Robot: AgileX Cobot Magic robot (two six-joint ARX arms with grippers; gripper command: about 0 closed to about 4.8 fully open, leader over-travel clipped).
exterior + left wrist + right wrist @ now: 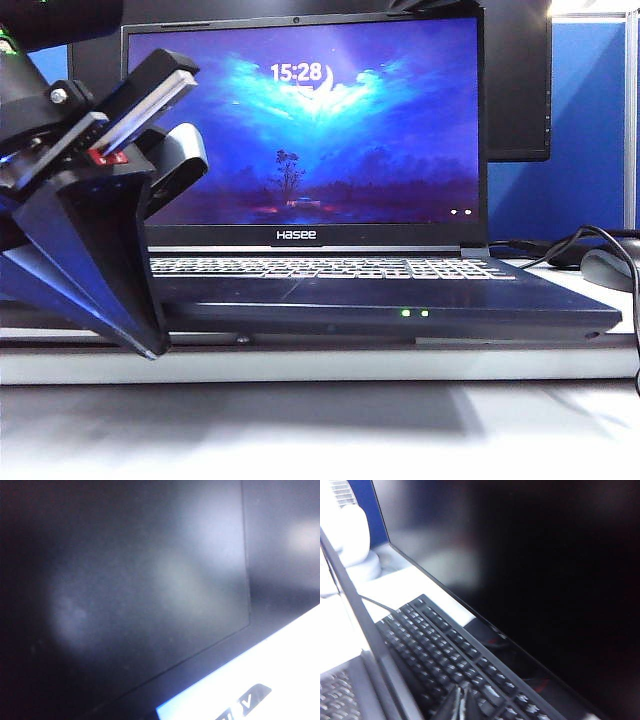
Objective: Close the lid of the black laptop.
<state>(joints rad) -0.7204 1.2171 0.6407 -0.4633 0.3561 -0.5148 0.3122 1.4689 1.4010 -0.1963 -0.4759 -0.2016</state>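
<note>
laptop open, both arms not yet on the lid.

exterior view: the black laptop sits on the tabletop, the lid upright and lit; the left end effector hangs near its left edge, state i cannot tell.
left wrist view: mostly a dark blurred panel.
right wrist view: the right end effector looks clenched above a separate keyboard, behind the lid.
next, i judge, a push on the top edge forward and down.

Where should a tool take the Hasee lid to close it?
Likely the top edge of the lid, from behind: it stands upright, hinged at the base, so the top gives most leverage. Right tool is behind it, over the separate keyboard; left arm is front-left.
</note>
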